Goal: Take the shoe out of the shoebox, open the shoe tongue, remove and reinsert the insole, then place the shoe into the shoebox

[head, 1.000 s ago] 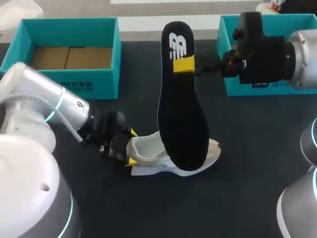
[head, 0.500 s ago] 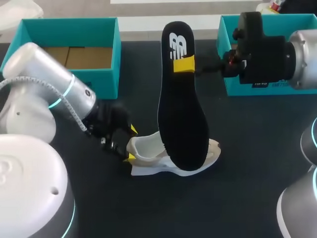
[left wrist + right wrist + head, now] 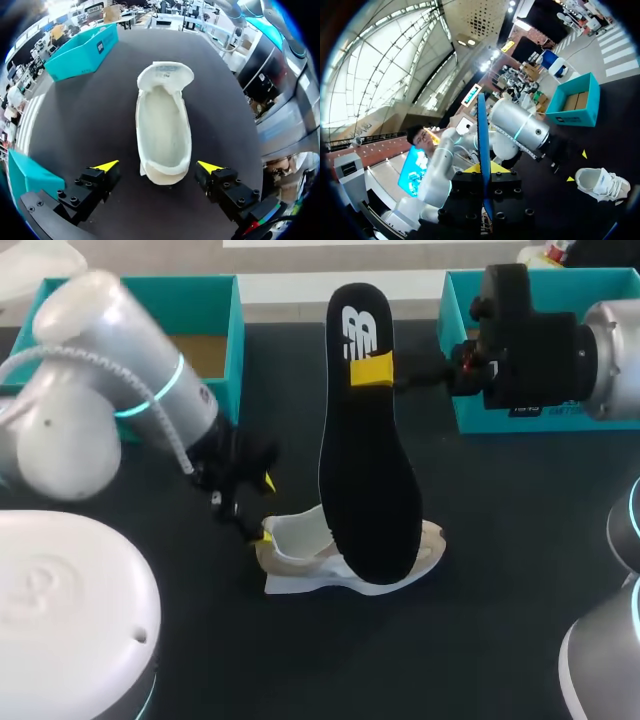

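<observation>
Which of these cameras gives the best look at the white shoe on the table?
The left wrist view: it looks straight down into the shoe, whole and unblocked. In the head view the black insole hides much of it. In the right wrist view it is small and far off.

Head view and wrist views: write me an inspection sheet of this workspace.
Surface: dark table.
Job's things: white shoe on the table, no insole inside; black insole held upright over it; left teal box and right teal box at the far edge.
Clutter: nothing seen.
Tools: left tool open, astride the shoe's heel, not touching; right tool shut on the insole.
Cables: grey cable along the left arm.
Surroundings: large hall, benches with equipment, a person nearby.
</observation>
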You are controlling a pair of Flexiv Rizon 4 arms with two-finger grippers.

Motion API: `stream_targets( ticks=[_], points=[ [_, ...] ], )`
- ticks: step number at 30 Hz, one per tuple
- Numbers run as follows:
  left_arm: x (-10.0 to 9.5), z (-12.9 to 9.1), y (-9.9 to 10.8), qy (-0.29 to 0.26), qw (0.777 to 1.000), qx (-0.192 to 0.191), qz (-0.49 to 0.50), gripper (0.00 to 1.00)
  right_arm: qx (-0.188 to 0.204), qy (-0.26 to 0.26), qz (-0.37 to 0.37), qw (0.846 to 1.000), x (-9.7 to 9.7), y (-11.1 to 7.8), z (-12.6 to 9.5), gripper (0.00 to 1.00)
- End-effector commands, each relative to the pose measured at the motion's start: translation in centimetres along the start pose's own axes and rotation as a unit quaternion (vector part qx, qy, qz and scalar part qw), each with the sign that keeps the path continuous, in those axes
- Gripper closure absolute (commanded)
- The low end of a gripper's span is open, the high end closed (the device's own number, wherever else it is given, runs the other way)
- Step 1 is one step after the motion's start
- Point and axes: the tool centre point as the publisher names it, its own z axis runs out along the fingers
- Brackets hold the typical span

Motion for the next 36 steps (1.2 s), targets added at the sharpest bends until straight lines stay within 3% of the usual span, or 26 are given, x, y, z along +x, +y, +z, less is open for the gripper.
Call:
stream_targets(
  ticks=[1,13,18,23,36],
  points=[
    [-0.3,-0.7,-1.0,0.004,0.995,-0.1,0.001,0.0,0.0,-0.001,0.001,1.0,-0.1,0.1,0.4,1.0],
    [0.0,-1.2,-2.0,-0.001,0.99,-0.14,0.003,0.0,0.0,-0.001,0.001,1.0,-0.1,0.1,0.4,1.0],
    [0.9,-1.2,-2.4,0.004,0.989,-0.145,0.008,0.0,0.0,-0.001,0.001,1.0,-0.1,0.1,0.4,1.0],
    [2.1,-0.4,-2.9,0.002,0.984,-0.177,0.011,0.0,0.0,-0.001,0.001,1.0,-0.1,0.1,0.4,1.0],
    [1.9,0.6,-3.0,-0.016,0.985,-0.173,-0.009,0.0,0.0,-0.001,0.001,1.0,-0.1,0.1,0.4,1.0]
  ],
)
